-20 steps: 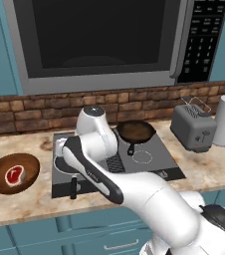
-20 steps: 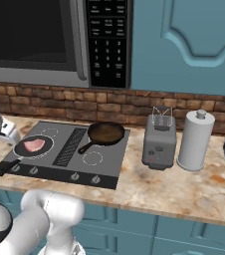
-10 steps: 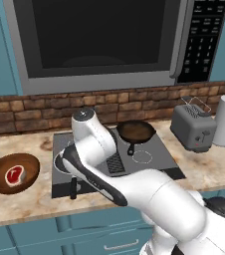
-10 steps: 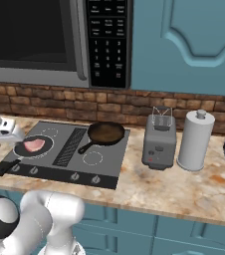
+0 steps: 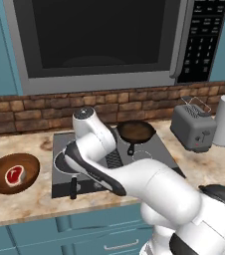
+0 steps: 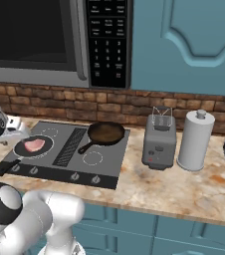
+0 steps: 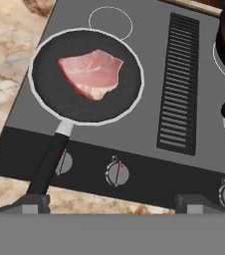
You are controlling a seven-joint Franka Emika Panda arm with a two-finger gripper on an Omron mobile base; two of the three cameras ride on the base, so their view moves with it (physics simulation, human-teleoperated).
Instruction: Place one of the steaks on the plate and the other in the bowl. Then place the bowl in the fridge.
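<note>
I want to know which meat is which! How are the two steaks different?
The pale pink steak is bigger and has no clear fat rim; the deep red steak looks smaller and has a white rim. The pink one lies in a black frying pan on the stove; the red one sits in the brown wooden bowl on the counter. Both are raw, flat slabs.

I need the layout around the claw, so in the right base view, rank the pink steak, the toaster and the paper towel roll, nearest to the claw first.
1. Pink steak, in the pan at far left beside the claw.
2. Toaster, right of the cooktop.
3. Paper towel roll, farther right.
</note>
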